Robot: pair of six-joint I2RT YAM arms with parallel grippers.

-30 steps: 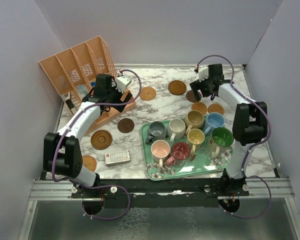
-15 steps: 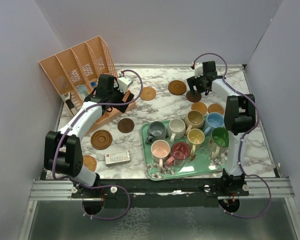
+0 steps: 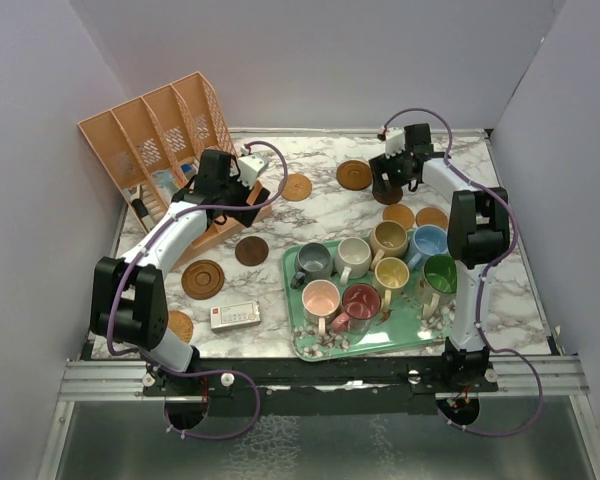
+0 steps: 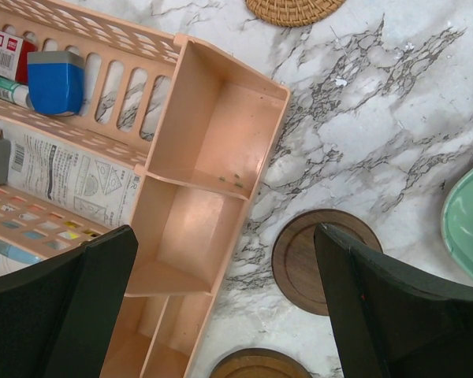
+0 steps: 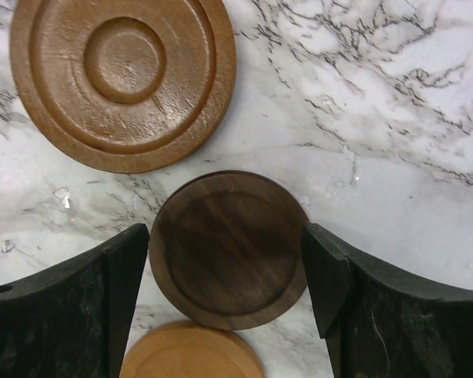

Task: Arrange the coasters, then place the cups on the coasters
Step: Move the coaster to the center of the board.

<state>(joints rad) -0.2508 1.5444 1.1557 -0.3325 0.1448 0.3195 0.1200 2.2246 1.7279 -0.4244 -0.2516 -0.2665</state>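
In the right wrist view my right gripper (image 5: 226,253) is open over a dark brown coaster (image 5: 225,236), one finger on each side of its rim. A larger brown coaster (image 5: 123,77) lies behind it and a light orange coaster (image 5: 191,354) just in front. From above, the right gripper (image 3: 387,183) sits at the back right. My left gripper (image 4: 226,230) hangs open over the rack's edge, holding nothing. Another dark coaster (image 4: 303,264) lies by its right finger. Several cups stand on the green tray (image 3: 380,346), among them grey (image 3: 313,262), blue (image 3: 429,242) and dark red (image 3: 361,300).
A peach divider rack (image 3: 155,140) with boxes in it lies at the back left. Further coasters are scattered: woven tan (image 3: 295,187), two orange (image 3: 432,217), dark (image 3: 251,250), brown (image 3: 203,279), orange (image 3: 177,326). A small white box (image 3: 234,316) lies near the front.
My right arm has swung its gripper a little left over the dark brown coaster and narrowed its jaws towards the rim. The left arm has barely moved.
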